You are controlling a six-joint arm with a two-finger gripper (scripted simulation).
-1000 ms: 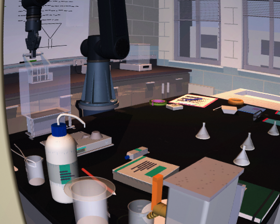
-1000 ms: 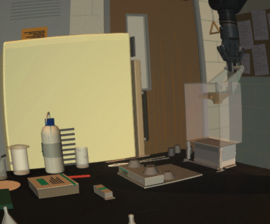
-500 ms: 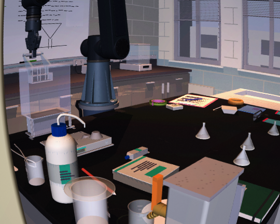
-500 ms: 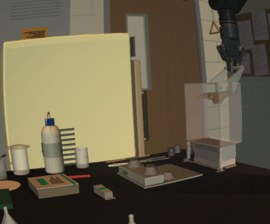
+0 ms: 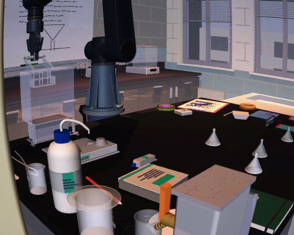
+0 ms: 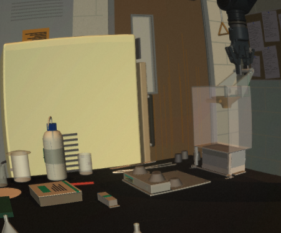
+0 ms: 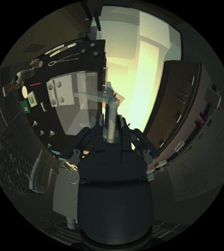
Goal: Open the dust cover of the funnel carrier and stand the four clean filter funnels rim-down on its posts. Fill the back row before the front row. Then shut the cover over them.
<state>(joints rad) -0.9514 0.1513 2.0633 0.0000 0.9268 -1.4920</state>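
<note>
My gripper [image 5: 34, 57] [image 6: 243, 71] [image 7: 111, 126] is high above the bench's back left corner, around the handle bar [image 7: 111, 118] of the clear dust cover [image 5: 46, 92] [image 6: 222, 116], and its fingers are open. The cover stands raised upright over the funnel carrier's grey base [image 5: 46, 128] [image 6: 223, 159]. The carrier's flat tray with round posts [image 5: 92, 147] [image 6: 159, 180] lies in front of the cover. Several white filter funnels [image 5: 213, 138] [image 5: 260, 149] [image 5: 253, 164] [image 5: 287, 135] stand rim-down on the black bench at the right, far from my gripper.
The whiteboard wall [image 5: 50, 27] is close behind my gripper, and the arm's base [image 5: 103, 89] stands to its right. A wash bottle [image 5: 64, 168], beakers [image 5: 36, 178], a booklet [image 5: 153, 179] and a grey box [image 5: 213, 201] crowd the bench's front.
</note>
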